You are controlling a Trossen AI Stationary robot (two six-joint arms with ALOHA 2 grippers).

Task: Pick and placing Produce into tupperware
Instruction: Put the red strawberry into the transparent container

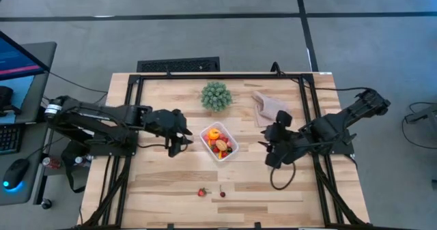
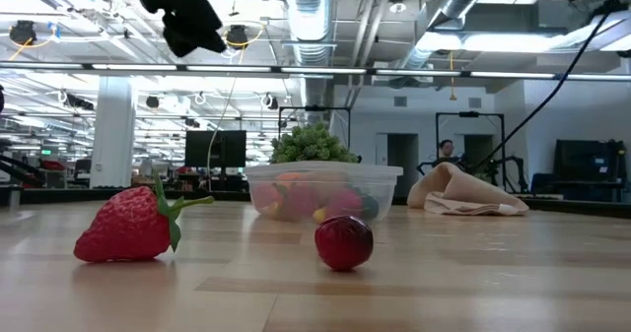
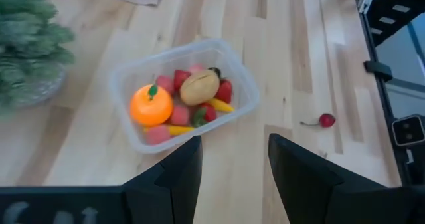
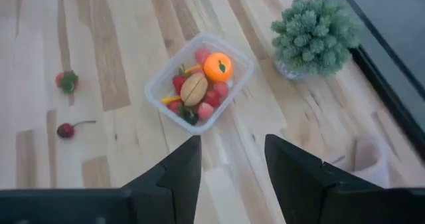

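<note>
A: From above, the tupperware (image 1: 219,142) sits mid-worktop, nearly full; a toy strawberry (image 1: 201,192) and cherry (image 1: 222,194) lie loose nearer the front edge.

B: Wrist views show the left gripper (image 3: 232,167) and right gripper (image 4: 229,163) with jaws parted, empty. I'd descend straight over the strawberry (image 4: 66,80).

Even, bright overhead light — ceiling strip lights (image 2: 296,71) glare in the low view. Table (image 1: 171,189) shadows soft and short. Low view: strawberry (image 2: 128,224) near the lens sharp, room behind soft. Left wrist view slightly blurred — plant (image 3: 30,44) out of focus.
</note>
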